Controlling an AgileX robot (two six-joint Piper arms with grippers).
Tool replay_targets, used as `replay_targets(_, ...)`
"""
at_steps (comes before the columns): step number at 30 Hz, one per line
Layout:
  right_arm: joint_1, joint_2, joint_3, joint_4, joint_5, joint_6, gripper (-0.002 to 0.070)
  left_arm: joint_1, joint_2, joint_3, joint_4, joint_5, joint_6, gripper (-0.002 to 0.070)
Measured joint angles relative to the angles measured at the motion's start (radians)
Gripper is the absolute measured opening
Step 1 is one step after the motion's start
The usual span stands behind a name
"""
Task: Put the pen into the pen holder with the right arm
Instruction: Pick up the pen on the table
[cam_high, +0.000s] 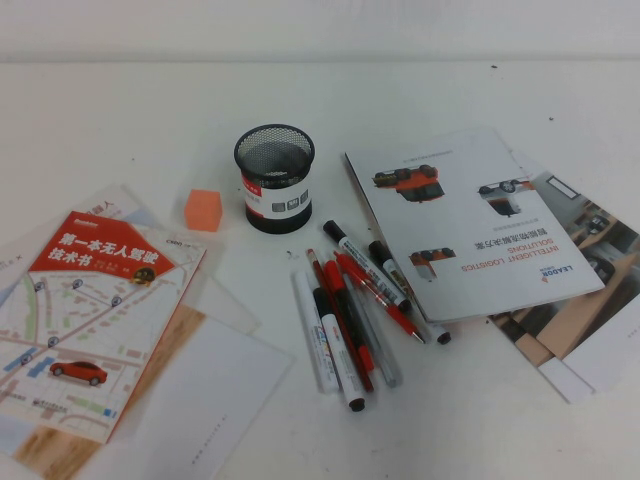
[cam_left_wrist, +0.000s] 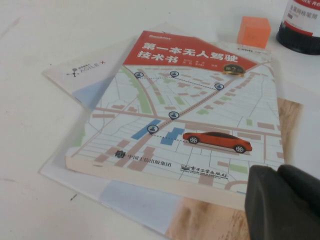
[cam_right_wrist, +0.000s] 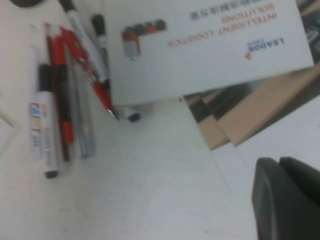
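Note:
The slim white pen (cam_high: 306, 325) lies on the table at the left edge of a cluster of pens and markers; it also shows in the right wrist view (cam_right_wrist: 33, 70). Next to it lie a white marker with black caps (cam_high: 337, 350), red pens (cam_high: 345, 300) and a grey-silver pen (cam_high: 378, 345). The black mesh pen holder (cam_high: 274, 178) stands upright behind the cluster, and its lower part shows in the left wrist view (cam_left_wrist: 300, 25). Neither arm shows in the high view. My right gripper (cam_right_wrist: 277, 162) is shut and empty, over bare table apart from the pens. My left gripper (cam_left_wrist: 277, 170) is shut and empty, in front of the book.
An orange cube (cam_high: 203, 209) sits left of the holder. A book with a map cover (cam_high: 90, 310) lies on loose papers at the left. A white brochure (cam_high: 470, 220) lies over other leaflets at the right, its edge touching the pens.

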Motion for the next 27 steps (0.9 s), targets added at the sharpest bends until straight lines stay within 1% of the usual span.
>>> replay_targets(2,0.011,0.064,-0.038,-0.023,0.02,0.002,-0.002,0.0,0.0,0.0,0.0,0.0,0.0,-0.0001)
replay_targets(5,0.072,0.131,-0.077,-0.042,0.039,0.026,-0.002,0.0,0.0,0.0,0.0,0.0,0.0,-0.0001)
replay_targets(7,0.144,0.178,-0.109,-0.083,0.059,0.068,-0.002,0.0,0.0,0.0,0.0,0.0,0.0,-0.0001)
replay_targets(13,0.428,0.33,-0.226,-0.349,0.127,0.306,-0.002,0.0,0.0,0.0,0.0,0.0,0.0,-0.0001)
replay_targets(15,0.497,0.389,-0.276,-0.398,0.133,0.356,-0.002,0.0,0.0,0.0,0.0,0.0,0.0,-0.0001)
replay_targets(19,0.575,0.514,-0.392,-0.397,0.15,0.369,-0.002,0.0,0.0,0.0,0.0,0.0,0.0,-0.0001)
replay_targets(23,0.643,0.674,-0.55,-0.383,0.233,0.336,-0.002,0.0,0.0,0.0,0.0,0.0,0.0,-0.0001)
replay_targets(27,0.674,0.838,-0.706,-0.368,0.246,0.299,-0.0008,0.0,0.0,0.0,0.0,0.0,0.0,-0.0001)
